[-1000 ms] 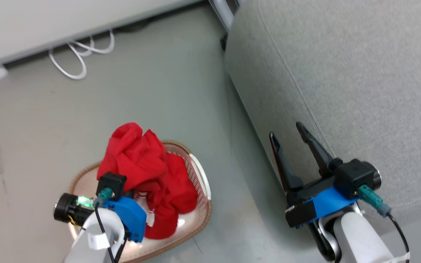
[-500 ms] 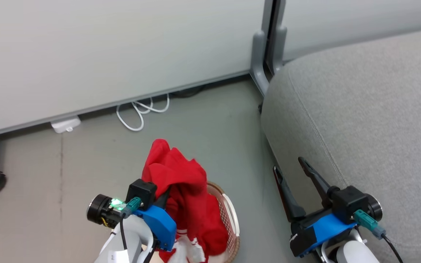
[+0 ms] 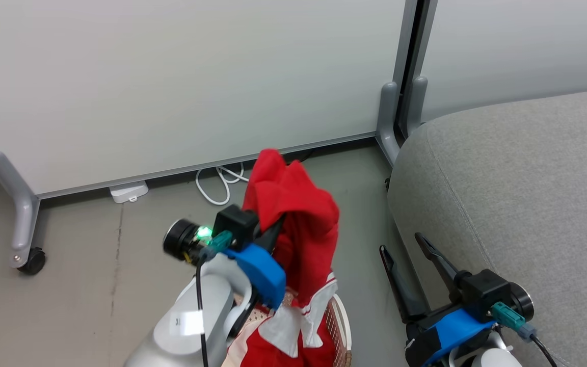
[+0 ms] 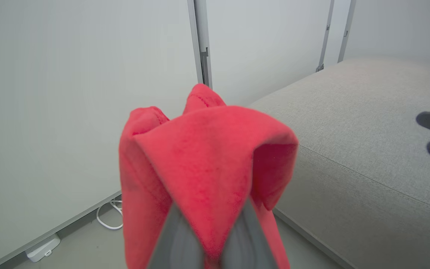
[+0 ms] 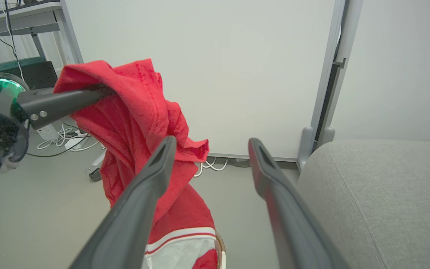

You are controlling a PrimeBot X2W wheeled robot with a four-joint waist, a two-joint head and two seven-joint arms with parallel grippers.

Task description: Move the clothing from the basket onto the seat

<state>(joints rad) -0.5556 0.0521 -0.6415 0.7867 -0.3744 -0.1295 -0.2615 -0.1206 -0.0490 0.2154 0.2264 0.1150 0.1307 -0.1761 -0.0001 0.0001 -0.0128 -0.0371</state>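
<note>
The basket stands on the floor, with red clothing rising out of it. Above the basket, the left end effector is clamped tight on a fold of the clothing and holds its top high, while the white-trimmed fabric below reaches into the basket. Right of the basket, the right end effector hangs with its fingers spread wide, holding nothing, just beside the seat. Beyond the basket, a white cable lies at the foot of a pale panel.

The clothing is soft matt cloth, the seat woven grey fabric, the basket plastic.
</note>
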